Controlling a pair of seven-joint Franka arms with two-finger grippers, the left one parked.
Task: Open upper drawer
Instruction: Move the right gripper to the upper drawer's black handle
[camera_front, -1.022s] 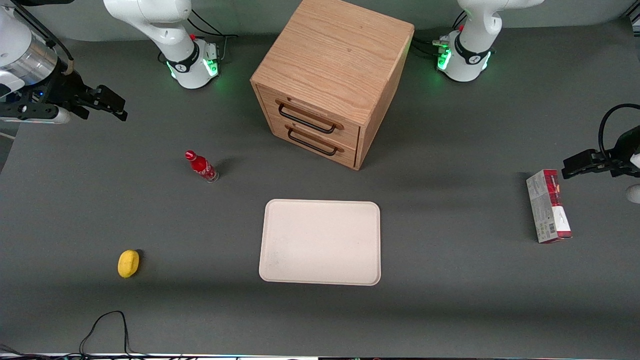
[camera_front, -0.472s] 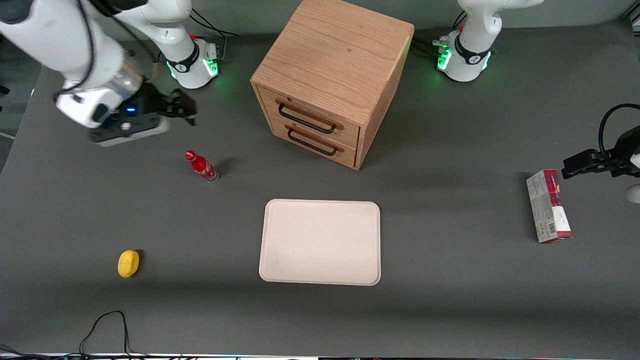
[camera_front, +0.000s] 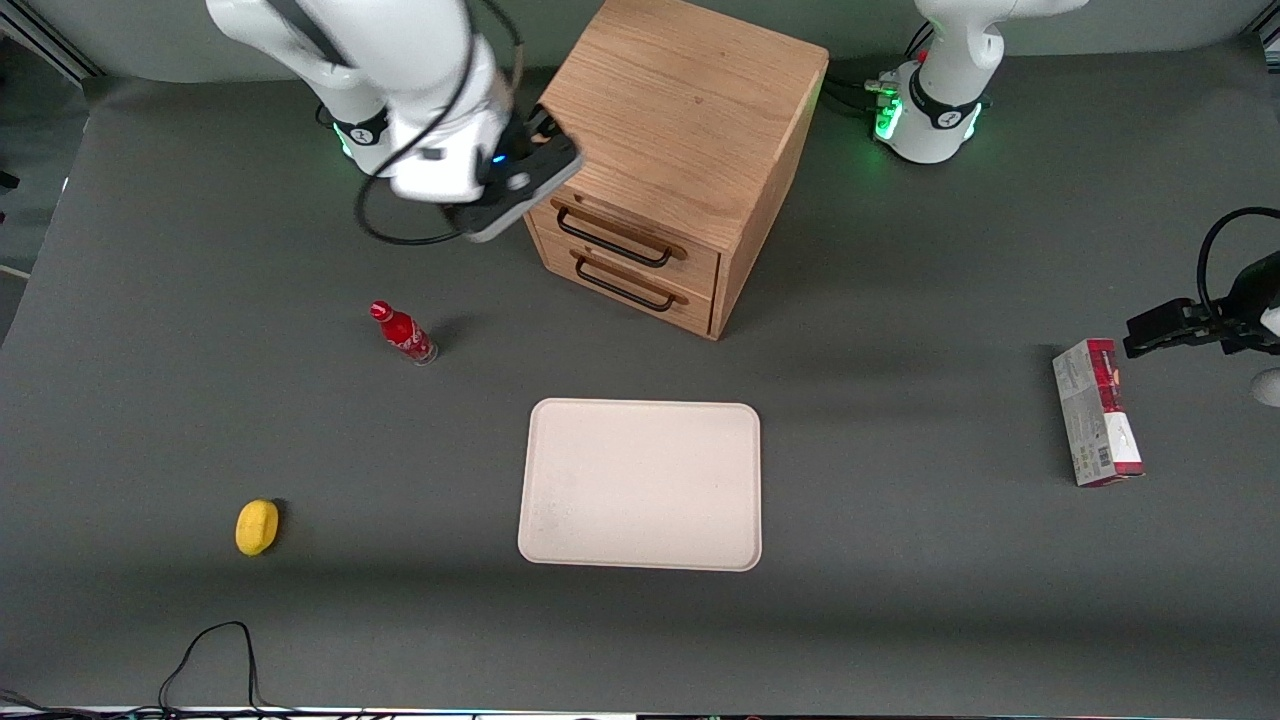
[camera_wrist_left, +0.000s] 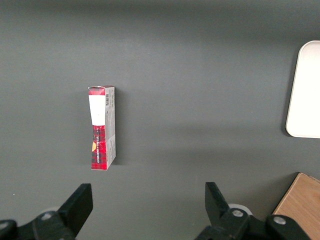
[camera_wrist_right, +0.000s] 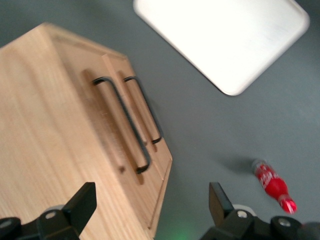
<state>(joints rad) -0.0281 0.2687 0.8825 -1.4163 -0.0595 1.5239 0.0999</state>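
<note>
The wooden cabinet (camera_front: 680, 100) stands at the back middle of the table. The upper drawer (camera_front: 640, 232) is shut, with its black wire handle (camera_front: 612, 238) above the like lower drawer (camera_front: 640, 283). My right gripper (camera_front: 552, 135) hovers over the cabinet's top front corner at the working arm's end, just above that end of the upper drawer. It is open and empty. In the right wrist view the upper drawer (camera_wrist_right: 107, 125) and its handle (camera_wrist_right: 122, 120) lie ahead of the gripper (camera_wrist_right: 151, 205), whose fingers (camera_wrist_right: 82, 202) stand wide apart.
A red bottle (camera_front: 403, 333) stands on the table toward the working arm's end, nearer the front camera than the cabinet. A cream tray (camera_front: 640, 485) lies in front of the drawers. A yellow lemon (camera_front: 257, 526) and a red-and-grey box (camera_front: 1095, 410) lie farther out.
My right arm has swept from the working arm's end of the table across to the cabinet's top front corner. The drawers and other objects have not moved.
</note>
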